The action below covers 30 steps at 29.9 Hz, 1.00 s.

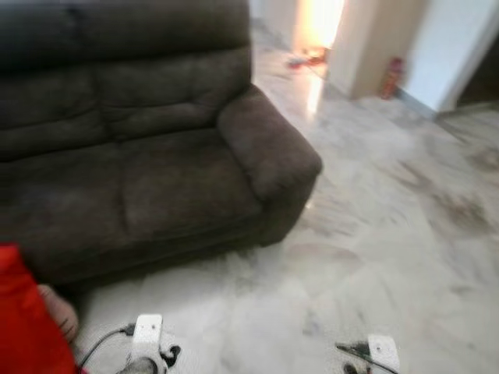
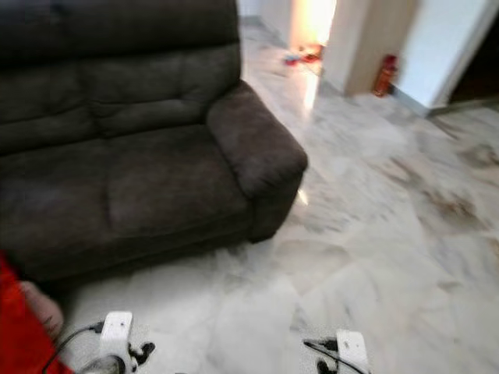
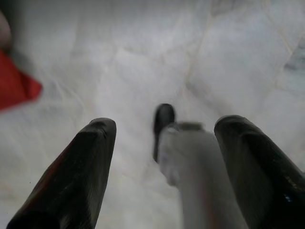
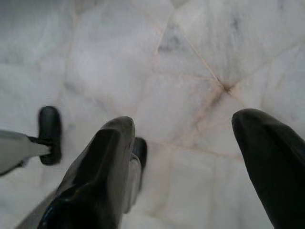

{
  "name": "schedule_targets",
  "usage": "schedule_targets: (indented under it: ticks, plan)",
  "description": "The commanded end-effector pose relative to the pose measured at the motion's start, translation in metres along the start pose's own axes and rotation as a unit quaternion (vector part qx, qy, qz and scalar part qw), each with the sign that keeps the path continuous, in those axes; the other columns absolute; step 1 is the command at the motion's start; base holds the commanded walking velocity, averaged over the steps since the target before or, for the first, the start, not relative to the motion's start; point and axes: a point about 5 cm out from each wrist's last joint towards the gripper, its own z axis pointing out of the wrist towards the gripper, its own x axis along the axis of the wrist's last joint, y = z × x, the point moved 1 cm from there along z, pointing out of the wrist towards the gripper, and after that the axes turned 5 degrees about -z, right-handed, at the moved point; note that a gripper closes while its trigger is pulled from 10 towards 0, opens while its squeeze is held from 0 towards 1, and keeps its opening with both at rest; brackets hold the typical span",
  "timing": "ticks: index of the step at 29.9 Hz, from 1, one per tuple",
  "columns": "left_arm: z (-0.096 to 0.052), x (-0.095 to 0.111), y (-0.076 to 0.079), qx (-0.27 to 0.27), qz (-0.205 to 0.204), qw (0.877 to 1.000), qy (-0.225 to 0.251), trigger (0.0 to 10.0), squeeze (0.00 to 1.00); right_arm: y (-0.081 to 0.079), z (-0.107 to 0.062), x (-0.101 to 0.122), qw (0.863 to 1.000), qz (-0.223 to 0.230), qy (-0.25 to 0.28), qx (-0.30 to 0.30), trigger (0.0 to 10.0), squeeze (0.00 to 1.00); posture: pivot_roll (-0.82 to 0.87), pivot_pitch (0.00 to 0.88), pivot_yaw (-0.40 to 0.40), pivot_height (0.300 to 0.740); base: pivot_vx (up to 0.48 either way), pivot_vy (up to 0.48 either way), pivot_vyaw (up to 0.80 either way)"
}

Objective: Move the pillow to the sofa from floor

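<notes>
A dark brown, soft-upholstered sofa (image 1: 132, 140) fills the frame from 9 to 12 o'clock, its rounded right armrest (image 1: 269, 140) reaching toward the centre. Pale grey-veined marble floor (image 1: 390, 226) spreads from 2 to 6 o'clock. A bright red fabric shape (image 1: 27, 323) sits at 8 o'clock, blurred, beside the sofa's front edge. At 1 o'clock a small red cylinder (image 1: 392, 76) stands against a beige wall corner (image 1: 362, 47), with a brightly lit doorway (image 1: 320, 23) just beside it
</notes>
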Motion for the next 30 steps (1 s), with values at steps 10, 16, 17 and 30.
schedule_targets:
  ticks: [10,16,17,30]
  plan:
    - [-0.003,-0.016,0.006,0.012,-0.007,1.0,-0.007,10.0,0.0,0.014,-0.004,-0.008,1.0,-0.009,-0.007,-0.009,10.0,0.0,0.06,0.076,-0.152,0.74,0.0,0.0,0.8]
    - [-0.005,-0.023,0.01,0.012,-0.008,1.0,-0.008,10.0,0.0,0.018,-0.006,-0.014,1.0,-0.014,-0.015,-0.013,10.0,0.0,0.07,0.079,-0.157,0.74,0.0,0.0,0.8]
    - [-0.005,-0.024,0.01,0.011,-0.006,1.0,-0.01,10.0,0.0,0.019,-0.007,-0.015,1.0,-0.014,-0.015,-0.013,10.0,0.0,0.06,0.078,-0.153,0.74,0.0,0.0,0.8]
    - [-0.006,-0.027,0.009,0.029,0.072,0.997,-0.003,10.0,0.0,0.019,-0.008,-0.022,0.999,-0.015,-0.024,-0.015,10.0,0.0,0.11,0.03,-0.097,0.74,0.0,0.0,0.55]
